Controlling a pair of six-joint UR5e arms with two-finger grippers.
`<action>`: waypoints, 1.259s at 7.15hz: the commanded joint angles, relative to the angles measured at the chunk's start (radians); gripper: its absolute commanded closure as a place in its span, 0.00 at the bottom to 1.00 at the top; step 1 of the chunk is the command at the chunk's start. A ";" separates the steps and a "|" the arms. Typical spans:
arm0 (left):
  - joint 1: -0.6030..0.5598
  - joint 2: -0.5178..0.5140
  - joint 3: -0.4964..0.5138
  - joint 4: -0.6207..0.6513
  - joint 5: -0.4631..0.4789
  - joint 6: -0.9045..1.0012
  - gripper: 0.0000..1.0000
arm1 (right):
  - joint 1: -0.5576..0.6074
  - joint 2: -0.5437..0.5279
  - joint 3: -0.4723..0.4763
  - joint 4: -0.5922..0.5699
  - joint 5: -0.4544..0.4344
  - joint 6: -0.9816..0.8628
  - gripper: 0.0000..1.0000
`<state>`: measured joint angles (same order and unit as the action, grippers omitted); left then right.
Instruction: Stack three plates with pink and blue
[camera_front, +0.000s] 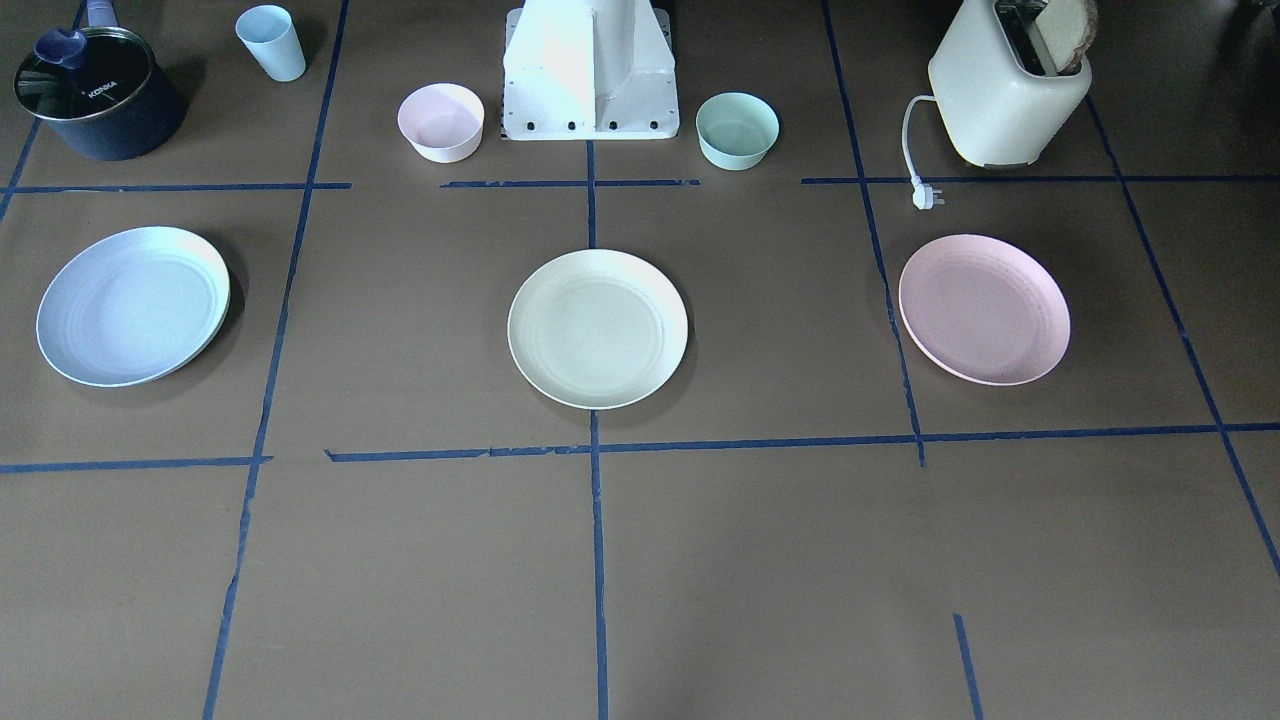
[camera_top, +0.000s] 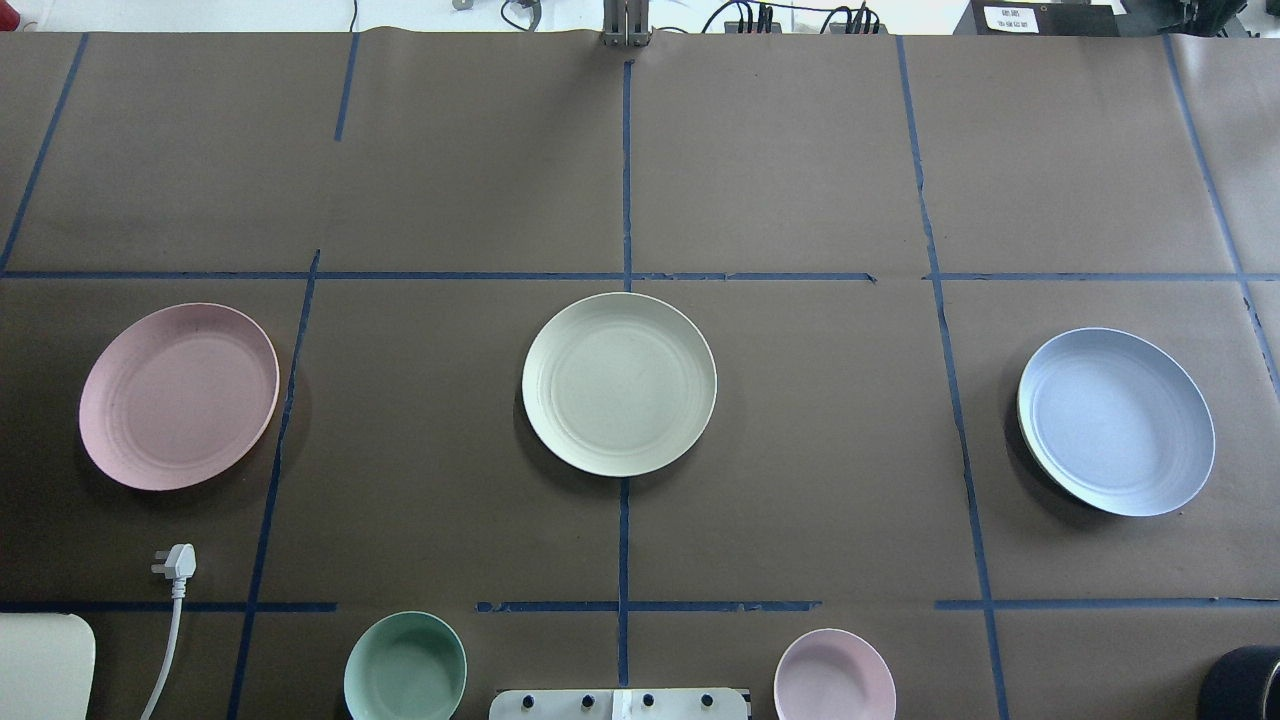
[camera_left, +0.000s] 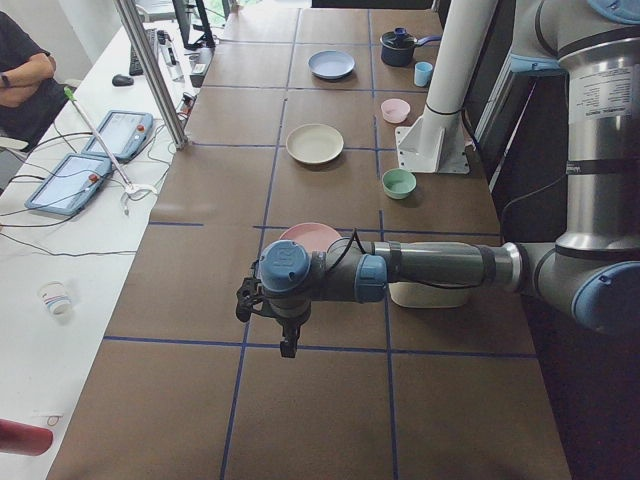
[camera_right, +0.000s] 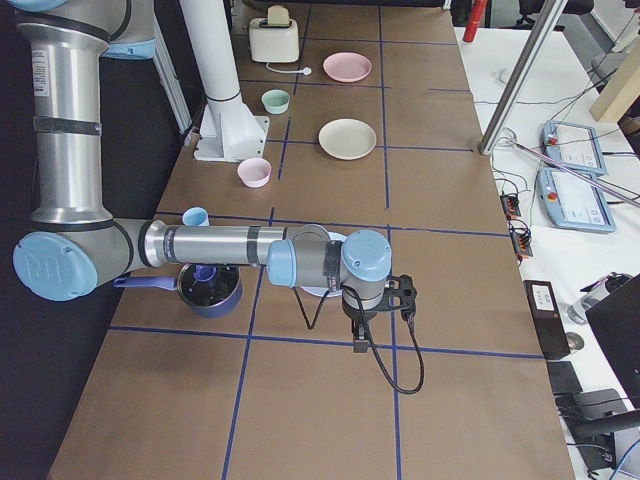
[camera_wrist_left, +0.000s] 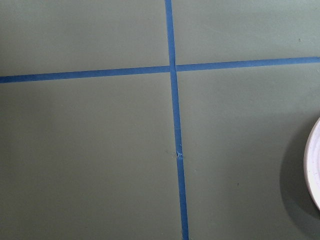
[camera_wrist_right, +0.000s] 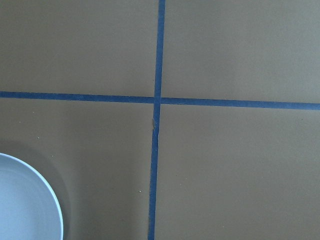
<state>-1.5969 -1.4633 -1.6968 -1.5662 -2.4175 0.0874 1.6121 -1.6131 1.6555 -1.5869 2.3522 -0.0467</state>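
Cream plate (camera_front: 597, 328) between pink plate (camera_front: 983, 309), blue plate (camera_front: 133, 305)

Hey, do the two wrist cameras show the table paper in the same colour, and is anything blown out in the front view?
No: left wrist view renders the table paper greenish grey, right wrist view warm tan; front-facing view overexposes the white robot base.

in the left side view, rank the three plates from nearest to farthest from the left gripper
1. Pink plate, near end, just behind the left gripper.
2. Cream plate, in the middle.
3. Blue plate, far end.
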 joint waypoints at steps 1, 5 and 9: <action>0.000 0.000 -0.003 0.000 0.000 0.000 0.00 | -0.006 -0.004 0.001 0.014 -0.001 0.001 0.00; 0.000 -0.002 -0.003 -0.002 0.000 0.000 0.00 | -0.012 -0.008 0.003 0.019 0.004 0.002 0.00; 0.000 0.001 0.000 0.000 0.002 0.000 0.00 | -0.014 -0.010 0.009 0.018 0.006 0.002 0.00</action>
<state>-1.5969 -1.4622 -1.6974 -1.5663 -2.4161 0.0874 1.5993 -1.6214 1.6590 -1.5684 2.3556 -0.0457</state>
